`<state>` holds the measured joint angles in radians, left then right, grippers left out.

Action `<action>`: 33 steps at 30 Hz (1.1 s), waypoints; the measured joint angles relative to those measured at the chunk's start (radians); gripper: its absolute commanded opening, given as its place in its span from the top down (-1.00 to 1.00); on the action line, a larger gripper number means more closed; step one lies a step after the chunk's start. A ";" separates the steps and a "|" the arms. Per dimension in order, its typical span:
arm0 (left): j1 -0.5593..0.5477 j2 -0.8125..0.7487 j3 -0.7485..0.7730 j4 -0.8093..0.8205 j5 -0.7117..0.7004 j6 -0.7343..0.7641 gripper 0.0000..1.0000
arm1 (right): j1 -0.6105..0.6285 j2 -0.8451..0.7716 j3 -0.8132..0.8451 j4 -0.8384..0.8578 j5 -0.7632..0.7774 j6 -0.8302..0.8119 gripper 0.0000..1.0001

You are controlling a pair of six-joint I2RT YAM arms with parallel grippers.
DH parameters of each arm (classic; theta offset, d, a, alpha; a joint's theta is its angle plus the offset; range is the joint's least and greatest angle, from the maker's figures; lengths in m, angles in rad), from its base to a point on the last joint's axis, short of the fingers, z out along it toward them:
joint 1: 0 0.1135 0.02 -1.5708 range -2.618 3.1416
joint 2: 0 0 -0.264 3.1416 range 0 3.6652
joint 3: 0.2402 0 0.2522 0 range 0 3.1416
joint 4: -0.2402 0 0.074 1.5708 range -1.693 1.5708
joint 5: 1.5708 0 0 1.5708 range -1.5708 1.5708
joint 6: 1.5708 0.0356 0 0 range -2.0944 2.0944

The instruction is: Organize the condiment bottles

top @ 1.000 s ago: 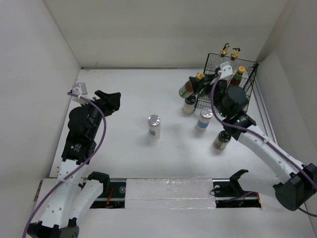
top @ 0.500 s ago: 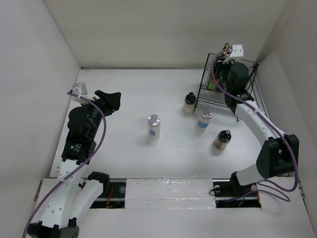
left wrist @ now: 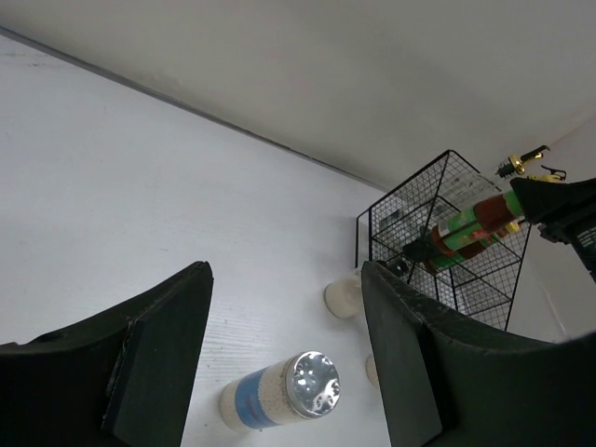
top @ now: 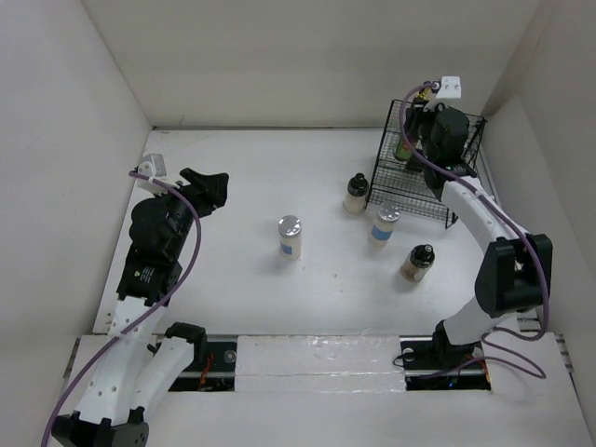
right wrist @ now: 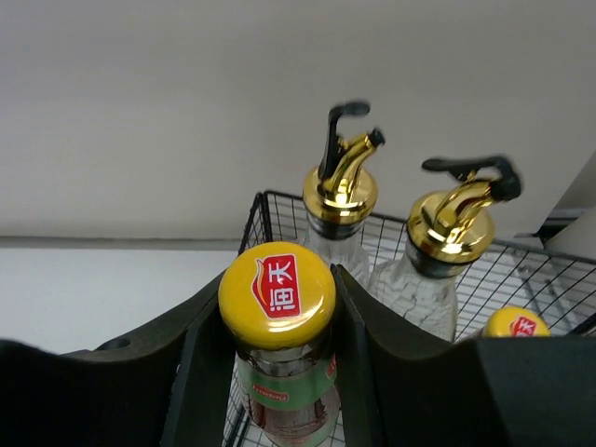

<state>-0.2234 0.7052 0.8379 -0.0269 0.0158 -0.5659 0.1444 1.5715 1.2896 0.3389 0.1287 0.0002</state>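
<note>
Clamping the right end effector [right wrist: 279, 321] shut on the yellow-capped bottle [right wrist: 277, 287], with the fingers [right wrist: 200, 368] pressing from both sides just under the cap. Holding this bottle upright inside the black wire basket [right wrist: 264, 216], close to its left wall and just in front of the two gold-spouted bottles [right wrist: 340, 200] [right wrist: 453, 228] by the back wires.

Showing a second yellow cap [right wrist: 517, 324] at the lower right in the right wrist view, and this also in the left wrist view. Hiding nearly all of that in the top view under the right wrist, apart from the basket and a little of the green label.

Catching the held bottle from the side only in the left wrist view, with its red and green label slanting across the upper part of the basket. Possibly hanging above the basket floor, but hard to judge at this size.

Hovering with the left end effector [left wrist: 284, 270] spread wide apart and gripping nothing, above the counter [top: 233, 168] on the left.

Counting four more outside the basket on the counter:
- a silver-lidded jar [top: 290, 236] in the middle
- a black-capped bottle [top: 356, 194] just beside the basket's front left corner
- a blue-labelled jar [top: 384, 223]
- a dark-lidded jar [top: 417, 264] nearest the right arm
</note>
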 measured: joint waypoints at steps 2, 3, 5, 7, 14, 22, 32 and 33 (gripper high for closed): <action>0.000 0.000 0.000 0.000 0.000 0.000 -0.22 | 0.001 0.025 -0.010 0.005 -0.002 0.001 0.76; 0.000 0.000 0.000 0.000 0.000 0.000 -0.22 | 0.001 0.037 -0.016 0.006 -0.002 0.002 0.76; 0.000 0.000 0.000 0.000 0.000 0.000 -0.22 | 0.001 0.060 -0.029 0.007 -0.002 0.005 0.73; 0.000 0.001 0.000 0.000 0.000 0.000 -0.22 | 0.001 0.079 -0.045 0.005 -0.003 0.009 0.73; 0.000 0.013 0.000 0.000 0.000 0.000 -0.22 | 0.001 0.118 -0.095 0.014 -0.002 0.027 0.61; 0.000 0.013 0.000 0.000 0.002 0.000 -0.22 | 0.001 0.135 -0.116 0.021 -0.004 0.049 0.02; 0.000 0.012 0.000 0.000 0.002 0.000 -0.22 | 0.001 0.006 -0.120 0.065 -0.006 0.058 -0.30; 0.000 0.011 0.000 0.000 0.001 0.000 -0.22 | 0.003 -0.018 -0.120 0.066 -0.006 0.057 -0.25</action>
<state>-0.2234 0.7166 0.8379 -0.0269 0.0170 -0.5659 0.1471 1.5532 1.1694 0.4053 0.1223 0.0570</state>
